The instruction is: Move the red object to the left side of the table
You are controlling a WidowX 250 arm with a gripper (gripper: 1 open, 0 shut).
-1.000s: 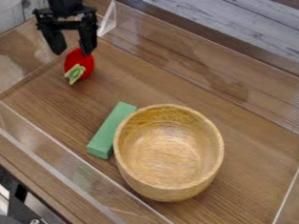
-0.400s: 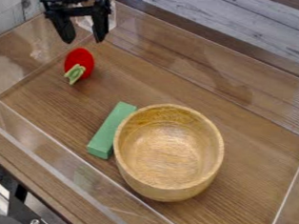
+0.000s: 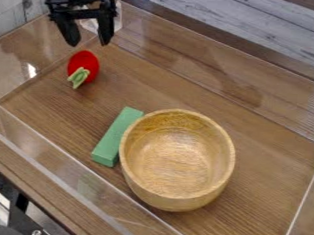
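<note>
Brown wood-grain tabletop (image 3: 242, 95) spreads out from beneath the gripper (image 3: 82, 35), whose fingers stand wide apart with nothing between them. Just in front of it on the image's near side lies the red object (image 3: 83, 67), its pale green end pointing away from the gripper. It looks light, probably plastic or foam, and its rounded skin may roll or slip if pinched near an end; the thick red middle, squeezed gently from both sides, seems the surest hold.

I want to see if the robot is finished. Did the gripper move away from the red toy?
Yes, the gripper moved up in the picture, off the red toy, toward the far wall.
</note>
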